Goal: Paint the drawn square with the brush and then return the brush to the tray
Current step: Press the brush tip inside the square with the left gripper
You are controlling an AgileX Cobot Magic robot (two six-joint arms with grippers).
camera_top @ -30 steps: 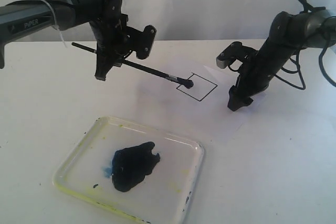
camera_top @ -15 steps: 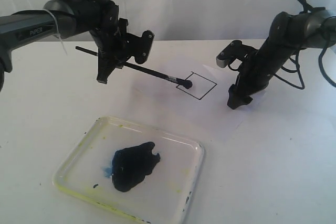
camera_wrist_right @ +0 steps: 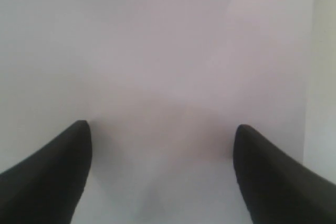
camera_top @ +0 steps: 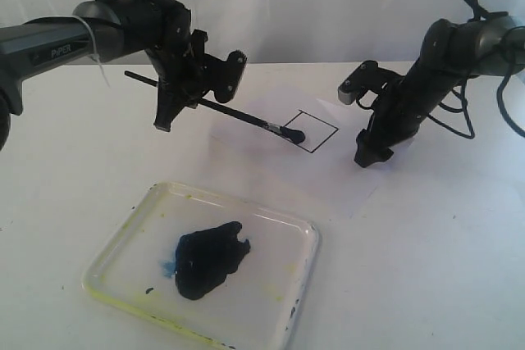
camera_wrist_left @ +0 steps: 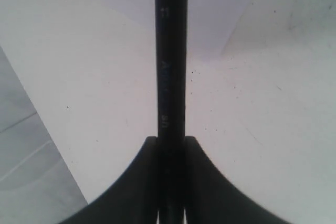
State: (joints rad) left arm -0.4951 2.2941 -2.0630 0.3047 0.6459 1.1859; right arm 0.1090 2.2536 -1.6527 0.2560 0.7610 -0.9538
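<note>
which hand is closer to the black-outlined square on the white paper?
Right. The right hand sits open just beside the black-outlined square; the left hand is farther off, only its gripped dark paintbrush tip reaching it.

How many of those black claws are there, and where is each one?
2. The left claw, at the back left, is clamped on a paintbrush whose tip sits at the drawn square. The right claw is open, pointing down at the paper right of that square.

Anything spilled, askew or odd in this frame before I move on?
Nothing stands out. The paint puddle sits inside the tray, whose rim shows only yellowish stains and small dark specks; the brush rests its tip within the drawn square.
</note>
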